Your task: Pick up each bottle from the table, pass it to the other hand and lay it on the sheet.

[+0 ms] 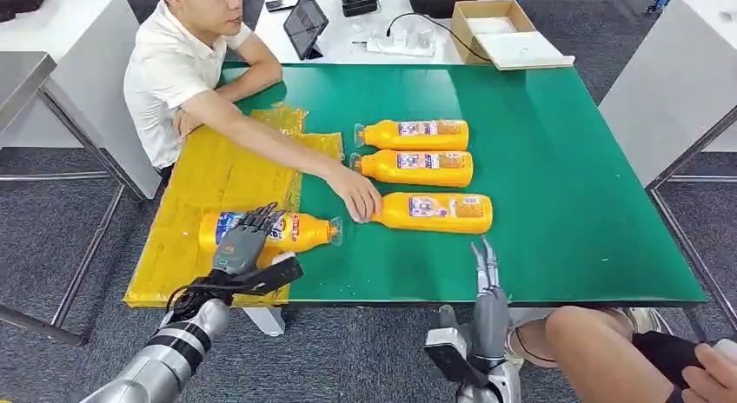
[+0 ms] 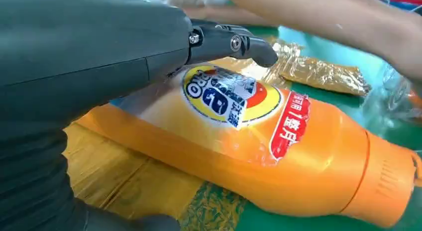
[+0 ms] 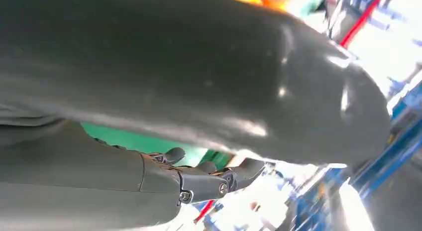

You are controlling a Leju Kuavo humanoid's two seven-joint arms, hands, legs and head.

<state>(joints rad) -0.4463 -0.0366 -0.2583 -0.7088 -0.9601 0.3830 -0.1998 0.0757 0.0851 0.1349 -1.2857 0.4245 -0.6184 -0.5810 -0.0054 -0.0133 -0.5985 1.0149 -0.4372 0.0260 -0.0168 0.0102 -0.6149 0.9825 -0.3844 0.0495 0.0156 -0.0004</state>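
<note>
One orange bottle [image 1: 295, 231] [image 2: 298, 156] lies on its side on the yellow sheet [image 1: 217, 173] [image 2: 119, 181], cap toward the green table. My left hand [image 1: 246, 240] [image 2: 99, 66] is over its label end with the fingers [image 2: 234, 42] stretched out just above it, not wrapped around it. Three more orange bottles [image 1: 415, 135] [image 1: 417, 168] [image 1: 434, 212] lie in a row on the green table [image 1: 565, 203]. My right hand [image 1: 487, 286] [image 3: 174, 91] is at the table's front edge, fingers straight and holding nothing.
A seated person reaches across the sheet, and their hand [image 1: 355, 194] touches the cap of the nearest table bottle. Another person's knee [image 1: 600, 351] is at the near right. A tablet [image 1: 306, 21], power strip [image 1: 400, 45] and cardboard box [image 1: 500, 29] lie beyond the table.
</note>
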